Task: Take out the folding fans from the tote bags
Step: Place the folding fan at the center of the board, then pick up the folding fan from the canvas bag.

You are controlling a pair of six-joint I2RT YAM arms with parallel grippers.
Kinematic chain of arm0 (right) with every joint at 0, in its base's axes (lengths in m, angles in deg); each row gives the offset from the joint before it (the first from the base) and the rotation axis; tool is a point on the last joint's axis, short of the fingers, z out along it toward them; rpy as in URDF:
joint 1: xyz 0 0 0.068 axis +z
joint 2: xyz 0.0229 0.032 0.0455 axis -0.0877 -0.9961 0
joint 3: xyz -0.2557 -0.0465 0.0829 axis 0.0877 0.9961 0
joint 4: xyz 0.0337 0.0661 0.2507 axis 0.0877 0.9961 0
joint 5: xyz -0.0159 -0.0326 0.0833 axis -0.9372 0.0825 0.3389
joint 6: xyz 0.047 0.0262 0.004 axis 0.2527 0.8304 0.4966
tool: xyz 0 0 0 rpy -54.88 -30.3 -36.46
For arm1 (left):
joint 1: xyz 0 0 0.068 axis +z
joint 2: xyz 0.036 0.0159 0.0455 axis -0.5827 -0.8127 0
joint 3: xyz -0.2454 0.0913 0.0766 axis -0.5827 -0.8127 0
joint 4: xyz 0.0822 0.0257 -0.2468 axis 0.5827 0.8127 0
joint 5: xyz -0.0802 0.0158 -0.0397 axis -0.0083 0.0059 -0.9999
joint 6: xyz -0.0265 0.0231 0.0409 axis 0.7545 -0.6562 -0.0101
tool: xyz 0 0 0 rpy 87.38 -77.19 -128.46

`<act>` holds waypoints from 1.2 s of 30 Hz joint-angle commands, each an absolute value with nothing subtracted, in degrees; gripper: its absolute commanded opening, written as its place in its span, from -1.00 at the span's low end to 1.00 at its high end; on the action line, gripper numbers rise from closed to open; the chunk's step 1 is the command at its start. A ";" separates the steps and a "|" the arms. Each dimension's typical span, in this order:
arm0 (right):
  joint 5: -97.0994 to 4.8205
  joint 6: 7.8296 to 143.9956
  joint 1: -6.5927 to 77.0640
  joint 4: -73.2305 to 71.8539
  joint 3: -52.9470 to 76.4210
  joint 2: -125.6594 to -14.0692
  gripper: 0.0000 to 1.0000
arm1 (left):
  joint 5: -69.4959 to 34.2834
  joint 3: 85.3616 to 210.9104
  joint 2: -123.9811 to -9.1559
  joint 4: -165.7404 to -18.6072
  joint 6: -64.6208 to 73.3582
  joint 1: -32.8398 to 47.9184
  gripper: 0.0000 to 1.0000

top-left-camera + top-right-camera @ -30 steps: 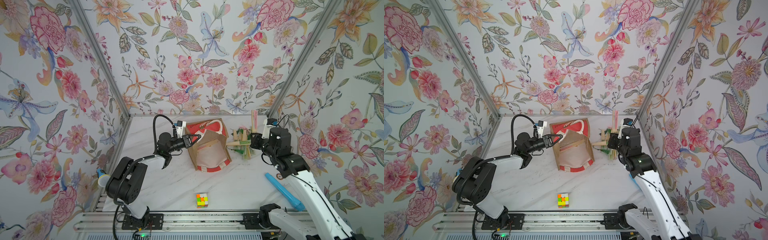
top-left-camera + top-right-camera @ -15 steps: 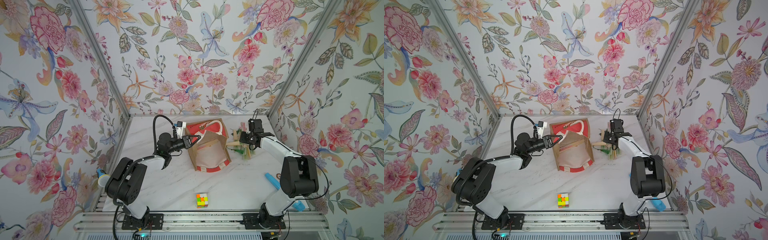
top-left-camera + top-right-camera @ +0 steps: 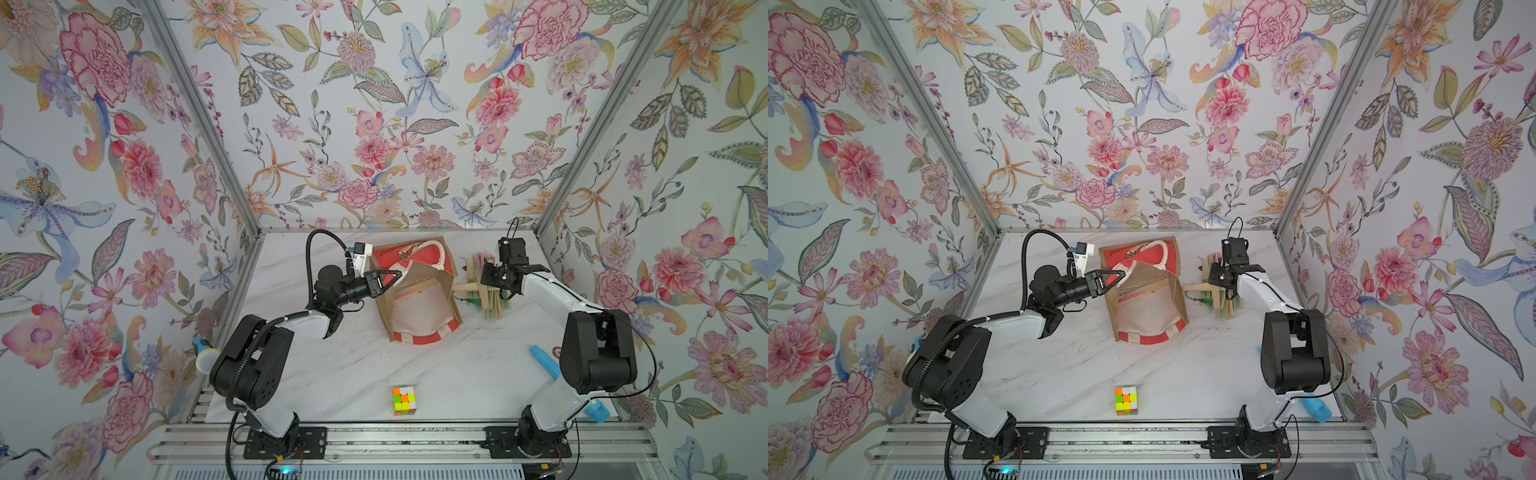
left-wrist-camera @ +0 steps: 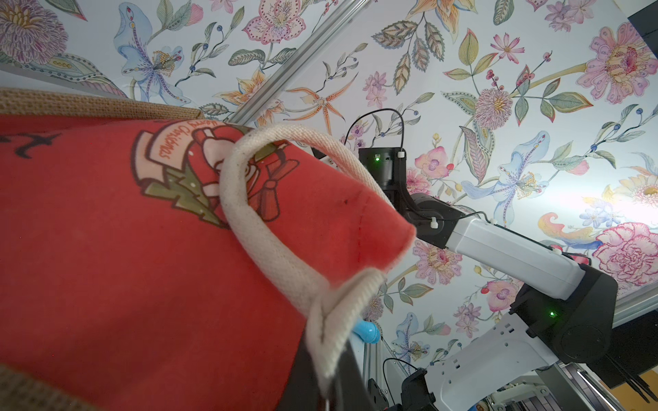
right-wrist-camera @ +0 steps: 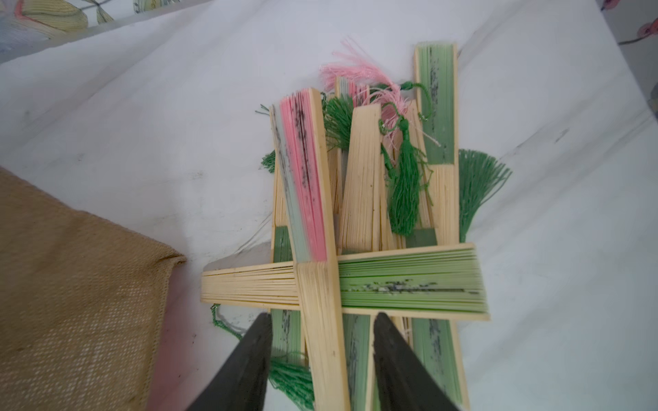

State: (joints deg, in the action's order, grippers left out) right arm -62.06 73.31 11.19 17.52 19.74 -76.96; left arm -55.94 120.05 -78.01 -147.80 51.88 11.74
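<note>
Left gripper (image 3: pixel 397 274) clenched on rim of boxy brown jute tote bag (image 3: pixel 419 316) with red panels, by white rope handle (image 4: pixel 270 231). Closed bamboo folding fans (image 5: pixel 359 199) with green and pink pleats and tassels, heaped crisscross on white marble table (image 3: pixel 332 374) just beside bag. Right gripper (image 5: pixel 320 318) released, fingers straddling pink-pleated fan (image 5: pixel 306 185), gaps either side. Pale stick (image 3: pixel 415 287) inside bag, likely another fan.

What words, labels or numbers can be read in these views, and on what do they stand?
"Christmas": banner printed on the red panel of the boxy brown jute tote bag, left wrist view.
Word before it: cut short at the white rope handle, unreadable.
Dark marks on the bamboo folding fans' pleats: blurred, unreadable.
Nothing else legible.
</note>
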 commanded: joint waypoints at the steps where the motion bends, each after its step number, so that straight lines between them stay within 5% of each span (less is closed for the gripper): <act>1: -61.65 73.22 10.70 17.67 21.12 -70.82 0.07 | -55.35 119.50 -77.18 -147.80 51.46 12.24 -1.00; 13: -25.94 72.90 11.08 15.79 33.61 -46.81 0.17 | -55.34 119.77 -77.36 -148.08 51.92 12.26 -1.00; 18: -19.04 77.82 16.03 8.81 42.26 -37.97 0.18 | -55.37 120.21 -77.89 -148.14 52.14 12.26 -1.00; 28: -33.96 79.20 35.94 2.25 51.92 -31.76 0.17 | -55.06 120.12 -77.84 -147.77 51.93 12.18 -1.00; 36: -63.21 79.95 52.72 -6.58 57.58 -36.56 0.14 | -55.04 120.29 -77.67 -146.91 51.57 12.17 -1.00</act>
State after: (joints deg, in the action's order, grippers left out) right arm -49.63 78.98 50.11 -0.73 56.28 -34.91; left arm -55.92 120.05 -78.01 -147.67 51.88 11.74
